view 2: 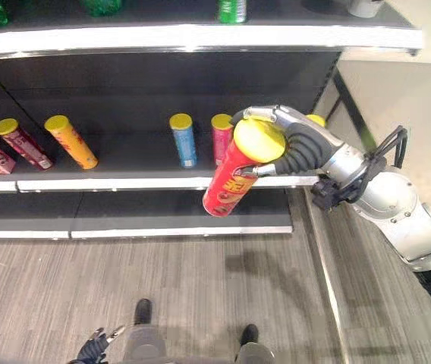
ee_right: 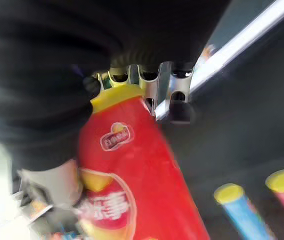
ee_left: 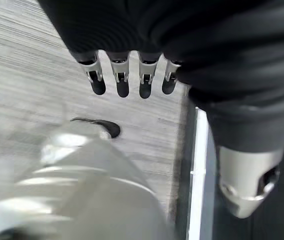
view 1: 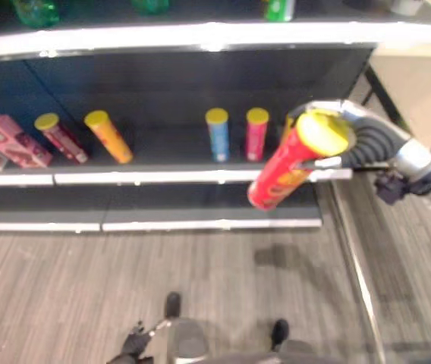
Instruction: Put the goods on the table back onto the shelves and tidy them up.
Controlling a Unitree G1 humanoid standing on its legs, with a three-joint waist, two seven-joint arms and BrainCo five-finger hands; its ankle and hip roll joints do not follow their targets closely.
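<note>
My right hand (view 2: pixel 295 139) is shut on the top end of a red tube can with a yellow lid (view 2: pixel 233 179). The can tilts down and to the left in front of the middle shelf's edge (view 1: pixel 162 177). In the right wrist view the fingers (ee_right: pixel 168 95) curl round the can (ee_right: pixel 132 185) just under its lid. On that shelf behind it stand a blue can (view 1: pixel 218 135) and a pink can (view 1: pixel 256 133). My left hand (ee_left: pixel 127 80) hangs low over the floor, fingers straight and holding nothing.
Further left on the shelf lean an orange can (view 1: pixel 109 136), a dark red can (view 1: pixel 61 138) and a pink box (view 1: pixel 11 140). Another yellow lid (view 2: pixel 316 120) peeks out behind my right hand. Green bottles (view 1: pixel 37 11) stand on the upper shelf. A lower shelf (view 1: pixel 200 224) juts out below.
</note>
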